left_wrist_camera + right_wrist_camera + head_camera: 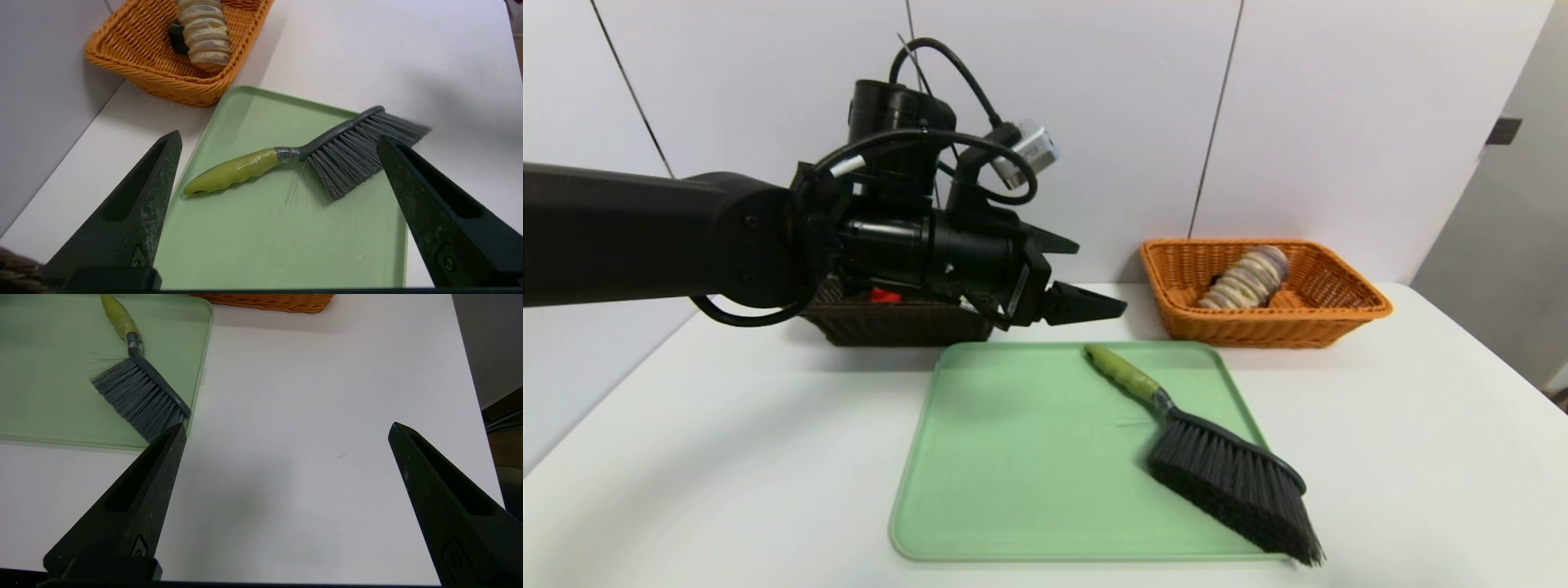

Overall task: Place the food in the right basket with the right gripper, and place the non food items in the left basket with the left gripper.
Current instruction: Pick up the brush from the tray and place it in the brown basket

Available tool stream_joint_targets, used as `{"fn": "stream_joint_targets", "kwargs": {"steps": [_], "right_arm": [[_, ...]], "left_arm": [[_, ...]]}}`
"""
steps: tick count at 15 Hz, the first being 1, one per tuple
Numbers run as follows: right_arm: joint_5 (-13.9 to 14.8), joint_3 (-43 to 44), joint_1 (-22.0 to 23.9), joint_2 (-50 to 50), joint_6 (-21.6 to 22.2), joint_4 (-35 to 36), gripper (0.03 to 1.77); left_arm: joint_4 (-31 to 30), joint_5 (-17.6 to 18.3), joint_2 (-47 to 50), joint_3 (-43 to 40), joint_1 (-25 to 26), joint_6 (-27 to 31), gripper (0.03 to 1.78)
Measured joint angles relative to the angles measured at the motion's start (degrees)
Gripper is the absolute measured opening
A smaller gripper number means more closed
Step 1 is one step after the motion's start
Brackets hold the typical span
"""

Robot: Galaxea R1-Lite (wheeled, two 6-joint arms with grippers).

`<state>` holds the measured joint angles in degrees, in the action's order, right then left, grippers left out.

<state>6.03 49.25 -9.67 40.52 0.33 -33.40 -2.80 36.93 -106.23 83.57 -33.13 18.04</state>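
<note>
Nearly finished, by the look of it: the striped roll (pixel 1248 278) lies in the orange basket (pixel 1339 314), something red sits in the dark basket (pixel 890 322), and only the brush (pixel 1217 457) remains on the green tray (pixel 1013 457). Both the left pincer (pixel 1082 273) and right pincer (pixel 286 433) gape empty. Only the left wrist view reveals the small black box (pixel 177 37) beside the roll.

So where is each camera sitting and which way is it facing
Head: above, facing forward and down at the green tray; left arm crosses, left gripper open.
Left wrist: behind its fingers, facing the hand brush and orange basket.
Right wrist: right gripper open over bare table.
All share the brush.
</note>
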Motion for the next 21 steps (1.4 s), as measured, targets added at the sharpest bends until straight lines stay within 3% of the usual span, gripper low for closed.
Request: {"fn": "stream_joint_targets", "kwargs": {"steps": [5, 8, 17, 21], "right_arm": [[-0.1, -1.8, 0.0, -1.7, 2.7, 0.0, 1.71], [-0.1, -2.8, 0.0, -2.9, 2.8, 0.0, 1.71], [-0.1, -4.5, -0.1, -3.4, 2.8, 0.1, 1.71], [-0.3, -5.4, -0.1, -3.1, 2.8, 0.1, 1.71]], "left_arm": [[-7.1, 0.7, -2.8, -2.0, -1.7, 6.6, 1.69], [-14.3, -2.1, -5.5, -1.8, -3.4, 6.8, 1.69], [-14.5, -3.5, -9.2, -0.8, -4.9, 6.6, 1.69], [-10.4, -3.8, -10.5, -0.5, -4.4, 9.3, 1.69]]}}
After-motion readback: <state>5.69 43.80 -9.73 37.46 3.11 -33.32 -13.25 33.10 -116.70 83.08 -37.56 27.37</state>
